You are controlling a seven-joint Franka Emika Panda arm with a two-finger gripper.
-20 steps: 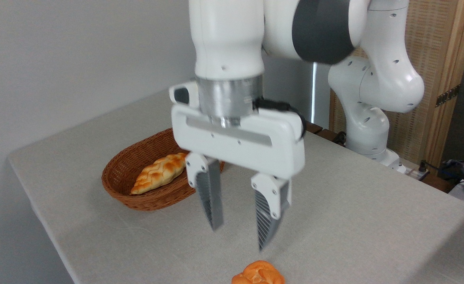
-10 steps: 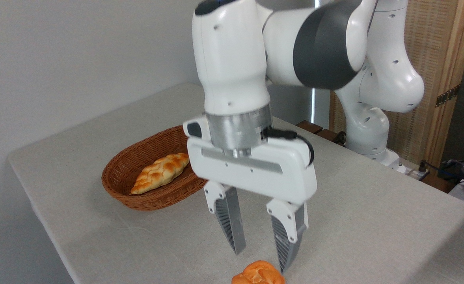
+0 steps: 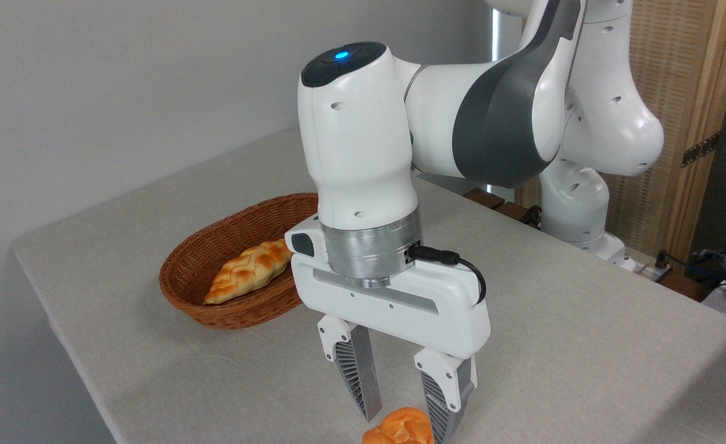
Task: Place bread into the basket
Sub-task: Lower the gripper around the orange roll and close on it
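Note:
The bread (image 3: 400, 428), a small round orange-brown knotted bun, lies on the table at the bottom edge of the picture, partly cut off. My gripper (image 3: 407, 425) is open and low over it, one finger on each side of the bun, its tips near the table. I cannot tell whether the fingers touch the bun. The basket (image 3: 205, 259), an oval reddish-brown wicker one, stands on the table behind and to the left, partly hidden by my wrist.
A longer braided golden loaf (image 3: 248, 270) lies inside the basket. The table's left edge (image 3: 60, 320) runs close to the basket. My arm's base (image 3: 575, 209) stands at the back right, beside a wooden screen.
My gripper has come down and moved a little right, from well above the table to straddling the bun. The fingers stay open. Bun and basket have not moved.

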